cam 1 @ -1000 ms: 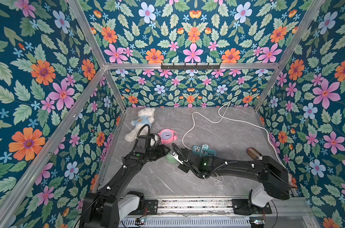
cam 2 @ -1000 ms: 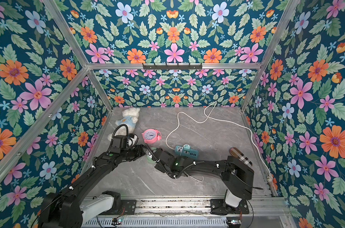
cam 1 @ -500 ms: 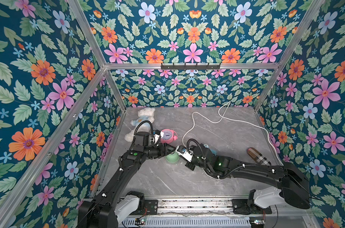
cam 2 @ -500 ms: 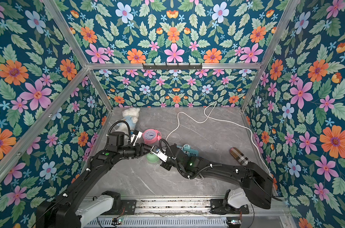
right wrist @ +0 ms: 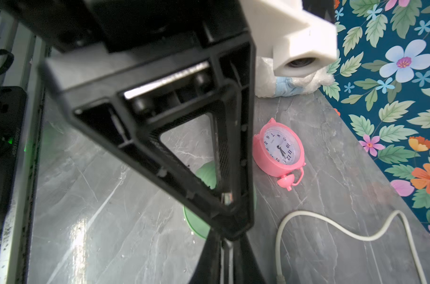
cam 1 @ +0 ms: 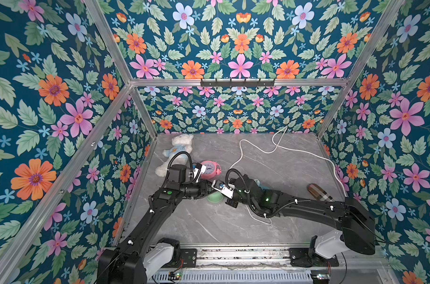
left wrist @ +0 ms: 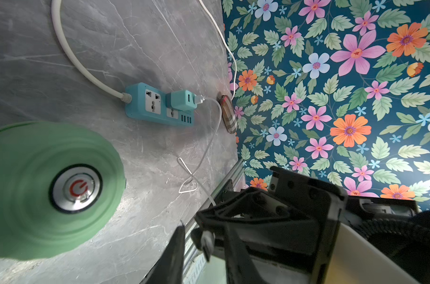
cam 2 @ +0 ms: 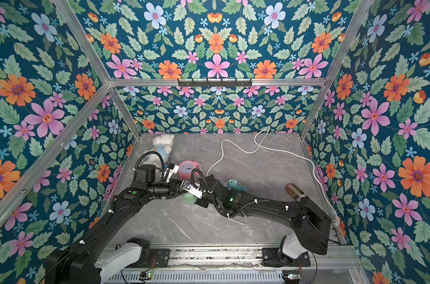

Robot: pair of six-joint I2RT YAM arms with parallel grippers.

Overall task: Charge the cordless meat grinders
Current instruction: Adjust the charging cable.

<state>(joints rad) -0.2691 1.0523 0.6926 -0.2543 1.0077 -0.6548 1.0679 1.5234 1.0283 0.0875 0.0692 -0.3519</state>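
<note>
The grinder (left wrist: 24, 172) stands upright on the bench (cam 1: 270, 172), its silver button with the red power mark facing up. In both top views it sits right under the spot where my two wrists meet, so only a sliver of green shows there. My left fingers (right wrist: 174, 172) hang just beside it with their tips close together, but I cannot tell whether they grip anything. My right fingers (right wrist: 209, 265) are clenched on the end of the thin cable (left wrist: 209, 147). A small grey plug tip shows at them in the left wrist view, clear of the grinder. The cable loops over the bench from the adapter (left wrist: 182, 99), which sits in the teal strip (left wrist: 157, 105) near the grinder, toward my right. The strip's thick cord (cam 1: 258, 145) winds toward the back wall. The pink clock (cam 1: 209, 168) sits just behind the grinder, and the bear (cam 1: 177, 150) lies beyond it toward the back left corner. A plaid case (cam 1: 317, 191) lies near the right wall.
</note>
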